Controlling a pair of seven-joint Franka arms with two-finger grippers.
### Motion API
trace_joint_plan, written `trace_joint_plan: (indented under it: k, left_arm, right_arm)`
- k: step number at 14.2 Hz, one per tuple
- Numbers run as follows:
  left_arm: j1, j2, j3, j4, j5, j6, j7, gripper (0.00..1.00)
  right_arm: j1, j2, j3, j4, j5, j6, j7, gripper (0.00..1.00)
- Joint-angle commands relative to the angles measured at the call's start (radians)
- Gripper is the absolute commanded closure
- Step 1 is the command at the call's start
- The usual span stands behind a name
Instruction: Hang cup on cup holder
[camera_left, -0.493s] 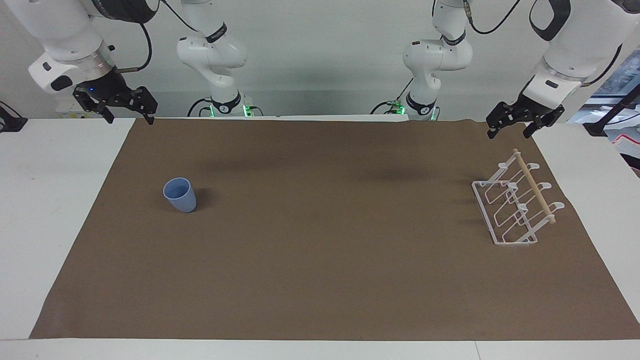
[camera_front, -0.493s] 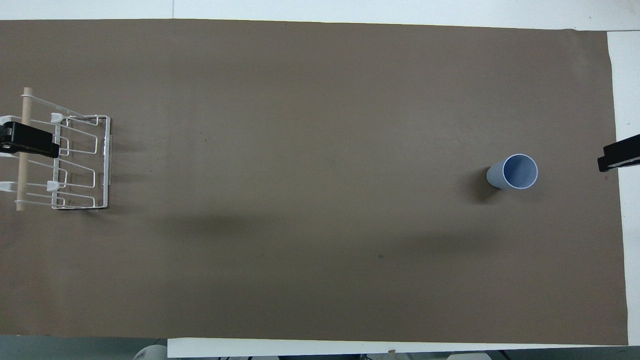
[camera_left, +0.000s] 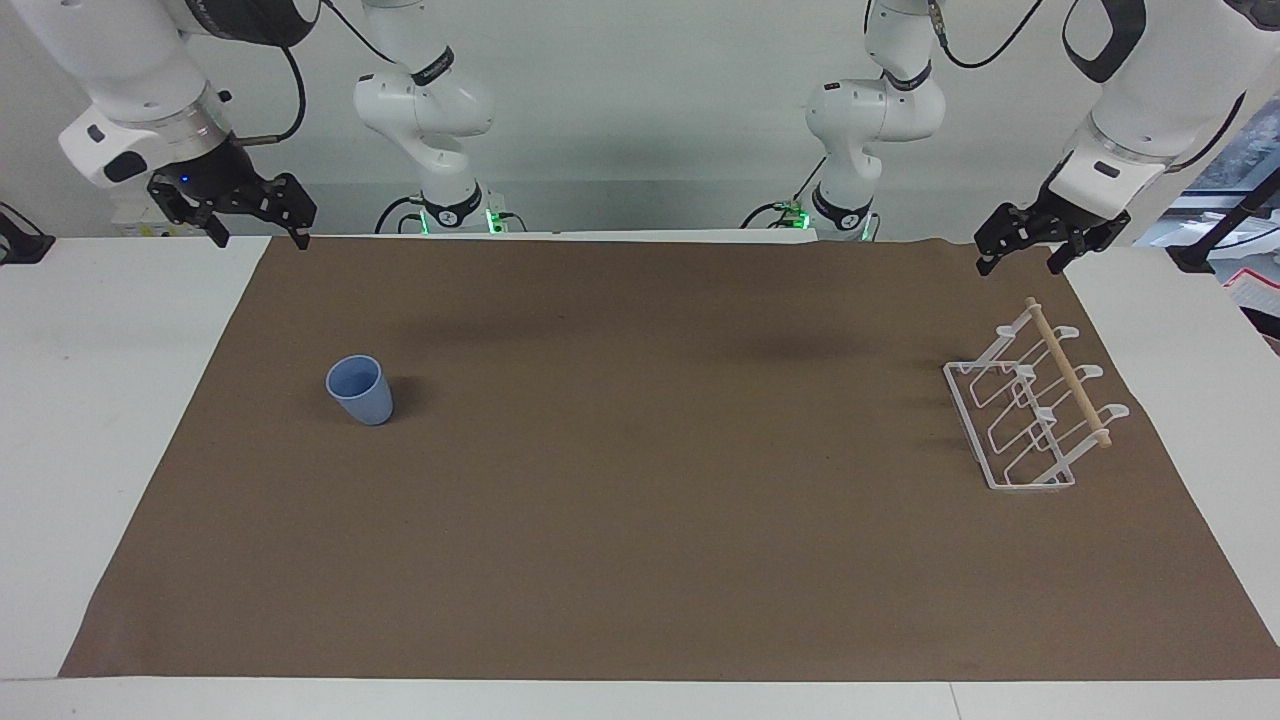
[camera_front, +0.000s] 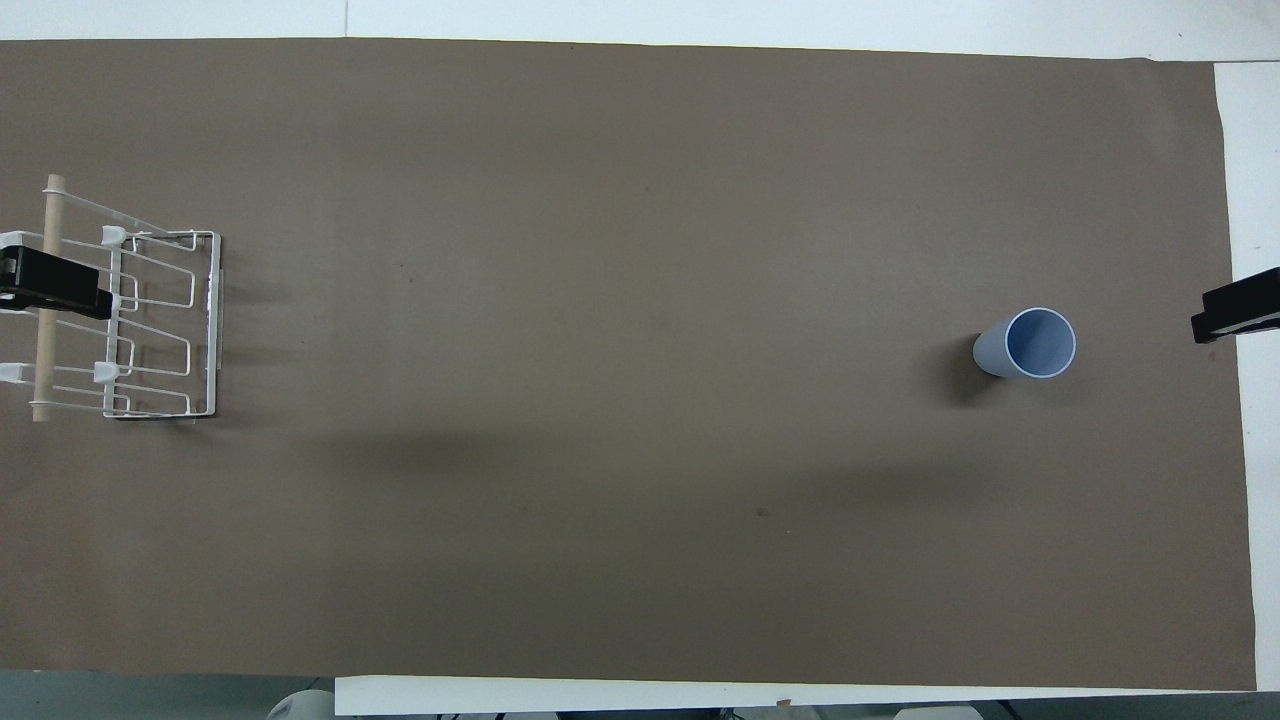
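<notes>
One cup (camera_left: 359, 389) stood upright, mouth up, on the brown mat (camera_left: 640, 560) covering the table (camera_left: 100, 400), at about nine o'clock in the facing view, toward the right arm's end. One cup holder (camera_left: 1030, 410) sat at about three o'clock, toward the left arm's end, well apart from the cup and with nothing hung on it. Two claws were raised: the right claw (camera_left: 255, 235), released, over the mat's corner at ten o'clock; the left claw (camera_left: 1022, 262), released, over the corner at two o'clock.

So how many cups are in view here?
1. The cup stands upright on the brown mat toward the right arm's end of the table, apart from the cup holder. None appears hidden.
</notes>
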Motion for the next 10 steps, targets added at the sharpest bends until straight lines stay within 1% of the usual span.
trace_joint_plan:
  k: [1,3,4,7,8,10]
  left_arm:
    - [-0.007,-0.026,0.006,-0.046,0.004,-0.010,0.000,0.00]
    - [-0.014,-0.039,0.008,-0.067,0.011,-0.019,-0.032,0.00]
    - [-0.014,-0.043,0.008,-0.077,0.013,-0.019,-0.043,0.00]
    - [0.000,-0.047,0.006,-0.081,0.013,-0.013,-0.032,0.00]
    - [0.003,-0.047,0.006,-0.081,0.013,-0.007,-0.031,0.00]
    - [0.001,-0.046,0.005,-0.078,0.013,0.001,-0.031,0.00]
  right_arm:
    - [-0.012,-0.046,0.005,-0.133,0.003,0.151,-0.071,0.00]
    - [-0.018,-0.060,0.003,-0.262,0.004,0.280,-0.122,0.00]
    - [-0.021,-0.050,0.003,-0.305,0.004,0.347,-0.122,0.00]
    - [-0.033,-0.020,0.003,-0.411,0.004,0.480,-0.154,0.00]
    - [-0.032,-0.008,0.002,-0.452,0.006,0.528,-0.188,0.00]
    - [-0.067,0.053,0.003,-0.523,0.006,0.689,-0.213,0.00]
